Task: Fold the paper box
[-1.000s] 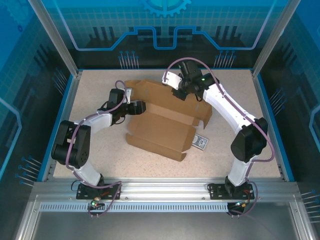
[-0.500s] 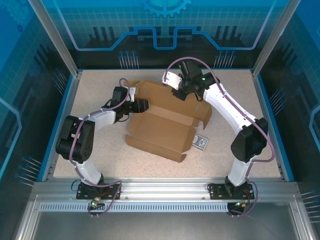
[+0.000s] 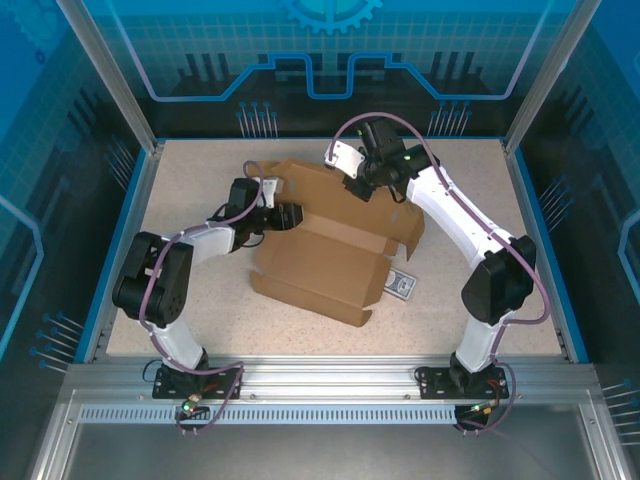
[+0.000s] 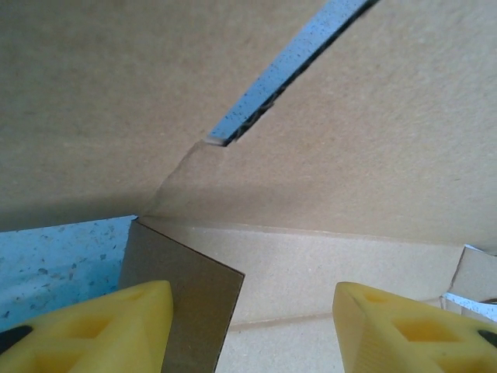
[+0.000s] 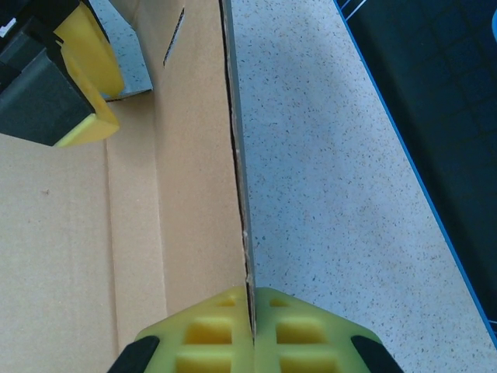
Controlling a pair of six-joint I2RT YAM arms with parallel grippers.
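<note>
The paper box [image 3: 325, 262] is a brown cardboard blank lying half-formed in the middle of the speckled table. My right gripper [image 5: 250, 330] is shut on the upright back panel's edge [image 5: 237, 155], seen in the top view at the box's far side [image 3: 358, 186]. My left gripper [image 3: 291, 215] is at the box's left end, open. In the left wrist view a small side flap [image 4: 190, 303] stands inside the gap, against the left finger [image 4: 101, 326]; the right finger [image 4: 411, 326] is well apart from it. The left gripper's fingers [image 5: 93, 54] also appear in the right wrist view.
A small blue-and-white patterned card [image 3: 401, 285] lies on the table just right of the box's near right corner. Blue raised rims [image 3: 535, 240] bound the table on both sides. Bare table [image 5: 334, 155] stretches right of the held panel and in front of the box.
My left gripper has slid right into the box's left end and its fingers have narrowed. The box's left end has shifted slightly. The right arm has stayed put.
</note>
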